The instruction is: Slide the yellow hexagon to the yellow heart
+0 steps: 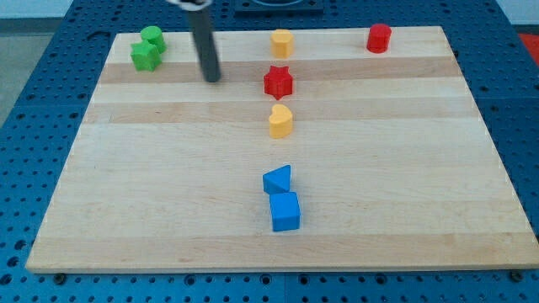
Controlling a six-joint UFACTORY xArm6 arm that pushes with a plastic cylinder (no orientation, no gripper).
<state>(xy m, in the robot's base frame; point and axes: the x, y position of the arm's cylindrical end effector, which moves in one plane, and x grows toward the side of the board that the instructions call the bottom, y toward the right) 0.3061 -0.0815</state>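
The yellow hexagon [280,42] stands near the view's top, at the middle of the wooden board [168,168]. The yellow heart [280,121] lies below it, toward the board's middle. A red star [278,82] sits between the two, in line with them. My tip [211,77] is left of the red star and down-left of the yellow hexagon, touching no block. The dark rod rises from it to the view's top edge.
Two green blocks [148,49] sit together at the top left. A red cylinder-like block [379,38] stands at the top right. A blue triangle [277,179] and a blue cube [285,211] touch each other below the yellow heart.
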